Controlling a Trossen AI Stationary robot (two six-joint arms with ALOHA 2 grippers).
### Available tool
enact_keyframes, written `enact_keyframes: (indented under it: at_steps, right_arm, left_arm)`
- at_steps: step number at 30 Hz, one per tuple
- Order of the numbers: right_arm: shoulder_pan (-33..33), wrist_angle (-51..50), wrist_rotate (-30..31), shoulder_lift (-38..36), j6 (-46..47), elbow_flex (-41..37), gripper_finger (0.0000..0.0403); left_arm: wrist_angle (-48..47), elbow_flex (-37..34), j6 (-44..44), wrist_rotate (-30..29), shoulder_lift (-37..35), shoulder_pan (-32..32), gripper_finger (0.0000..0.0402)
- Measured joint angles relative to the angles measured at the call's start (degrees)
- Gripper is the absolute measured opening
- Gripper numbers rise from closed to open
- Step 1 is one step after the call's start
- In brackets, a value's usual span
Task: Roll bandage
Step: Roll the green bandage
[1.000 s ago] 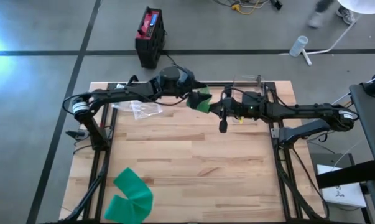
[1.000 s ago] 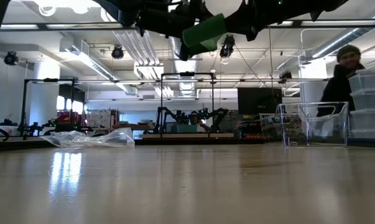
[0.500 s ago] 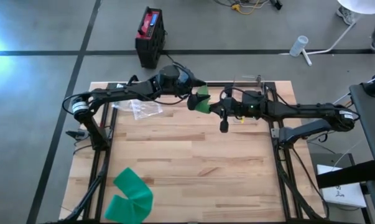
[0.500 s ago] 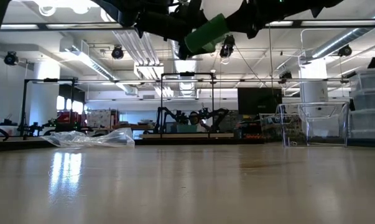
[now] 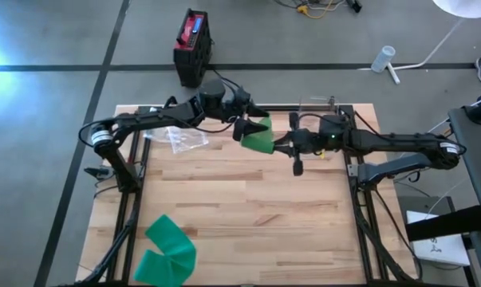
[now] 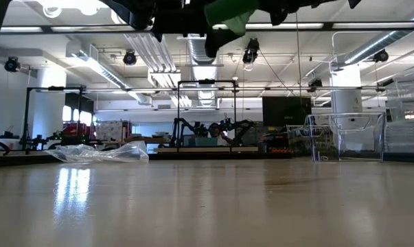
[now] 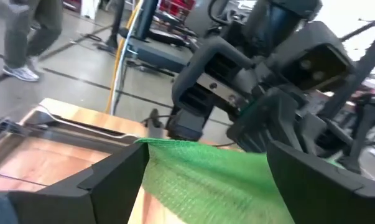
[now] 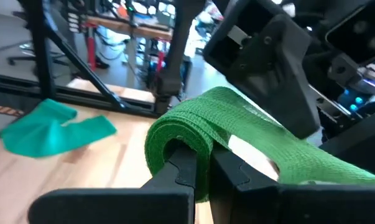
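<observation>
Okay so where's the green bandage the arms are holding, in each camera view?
High view: green bandage mid-air over the table's far middle, between both grippers.
Low view: top edge, centre, high above the table.
Left wrist view: bottom centre, between the open fingers.
Right wrist view: centre, a roll pinched by its wall between the shut fingers.
Shared landmark: the loose green strip.

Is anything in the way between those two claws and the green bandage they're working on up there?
Nothing visible. The right gripper is shut on the green bandage in mid-air, and the left gripper stands open around its free end. The plastic bag lies apart on the table.
</observation>
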Motion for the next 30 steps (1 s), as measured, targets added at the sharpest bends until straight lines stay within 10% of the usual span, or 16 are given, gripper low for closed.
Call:
enact_keyframes:
  at_steps: [21,30]
  right_arm:
    - [0.17,1.24,-6.53,-5.92,1.5,-0.04,0.0009]
    - [0.12,4.11,-6.49,-7.94,-3.97,-0.09,0.0009]
  left_arm:
    - [-16.44,-1.01,14.27,1.54,-5.0,-0.36,0.0337]
    - [0.43,-17.76,19.97,-5.43,-16.97,-1.5,0.0313]
